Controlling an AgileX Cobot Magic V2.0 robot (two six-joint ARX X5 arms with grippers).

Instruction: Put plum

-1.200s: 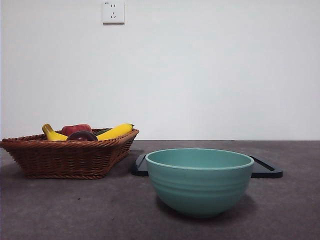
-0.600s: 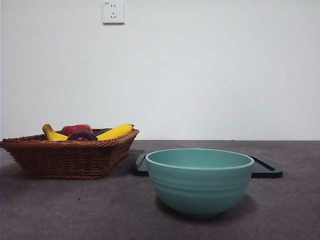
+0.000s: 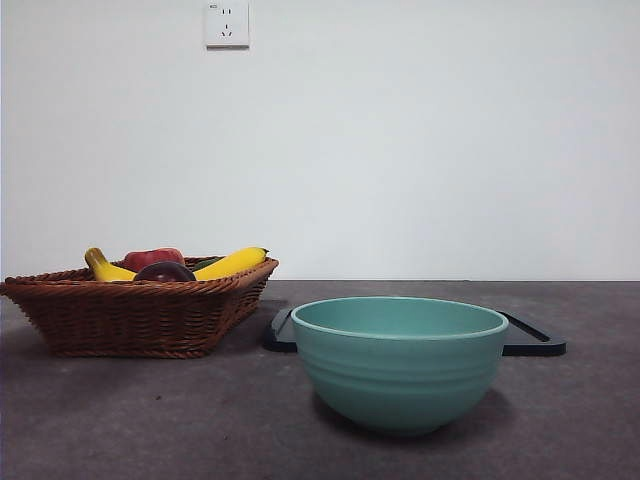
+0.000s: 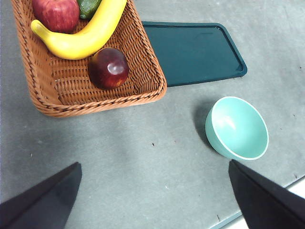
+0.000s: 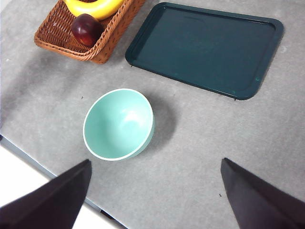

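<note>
Two end effectors are raised above the grey desk (image 3: 120, 420), and neither touches anything. The left end effector (image 4: 157, 195) hangs over bare desk surface near the wicker basket (image 4: 43, 90), with its jaws spread wide and nothing between them. The right end effector (image 5: 155, 195) hangs over bare desk surface near the teal bowl (image 5: 119, 125), its jaws likewise spread wide and unloaded. Neither arm appears in the front view. The plum (image 4: 108, 67) lies inside the basket, on the woven floor at the end nearest the bowl, just beside a yellow banana (image 4: 81, 36). A red apple (image 4: 56, 13) and a green item (image 4: 88, 5) lie farther along the basket, on the other side of the banana from the plum. In the front view, only the dark top of the plum (image 3: 165, 271) shows above the basket rim (image 3: 140, 285), in front of the apple (image 3: 152, 258) and between the two raised banana ends (image 3: 232, 263). The bowl (image 3: 400, 365) stands upright on the desk, apart from the basket, and its interior holds nothing. A dark green tray (image 5: 205, 47) lies flat on the desk beyond the bowl, just beside the basket's end, and its surface carries nothing. A white wall socket (image 3: 227, 24) is mounted on the wall above the basket.
</note>
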